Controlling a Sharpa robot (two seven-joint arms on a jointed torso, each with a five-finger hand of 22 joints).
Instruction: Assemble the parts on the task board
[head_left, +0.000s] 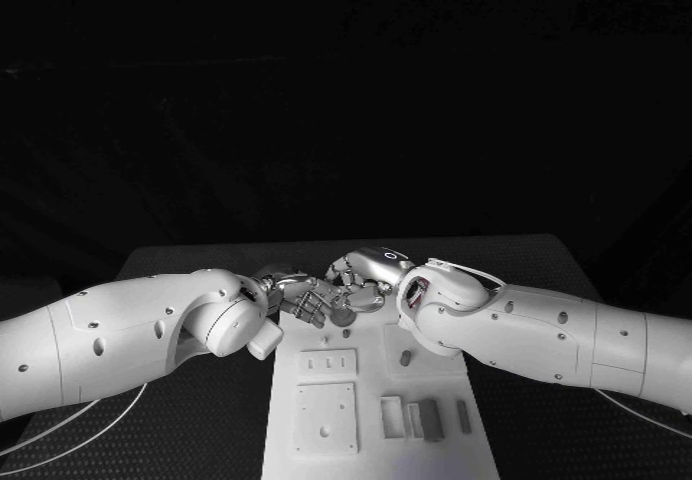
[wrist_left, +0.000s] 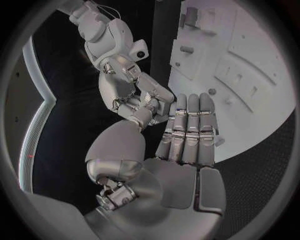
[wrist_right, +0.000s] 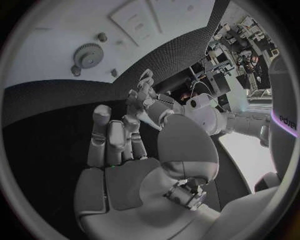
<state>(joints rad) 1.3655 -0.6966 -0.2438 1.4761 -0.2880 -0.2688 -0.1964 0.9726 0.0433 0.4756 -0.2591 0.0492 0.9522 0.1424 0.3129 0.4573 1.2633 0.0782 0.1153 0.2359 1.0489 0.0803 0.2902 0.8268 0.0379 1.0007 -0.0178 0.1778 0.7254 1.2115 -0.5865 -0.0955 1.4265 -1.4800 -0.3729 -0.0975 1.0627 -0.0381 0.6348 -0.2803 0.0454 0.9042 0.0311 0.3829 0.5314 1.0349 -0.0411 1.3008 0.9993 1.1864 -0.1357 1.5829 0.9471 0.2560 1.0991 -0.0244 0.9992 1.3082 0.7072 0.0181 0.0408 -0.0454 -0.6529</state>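
The white task board (head_left: 378, 440) lies down the middle of the black table. Both hands meet over its far end. My left hand (head_left: 300, 297) stretches its fingers (wrist_left: 189, 131) out flat and side by side, with nothing in the palm. My right hand (head_left: 366, 277) is close beside it, its fingers (wrist_right: 114, 137) raised and a little bent, with something most likely held between them. The two hands' fingertips are almost touching. Several grey parts (head_left: 428, 418) lie on the board's near right part. A grey gear (wrist_right: 87, 55) sits on the board with small pegs around it.
Two white plates (head_left: 327, 362) (head_left: 325, 418) lie on the left half of the board. Black table surface (head_left: 202, 430) runs along both sides of the board. Thin cables hang under each arm near the front edge.
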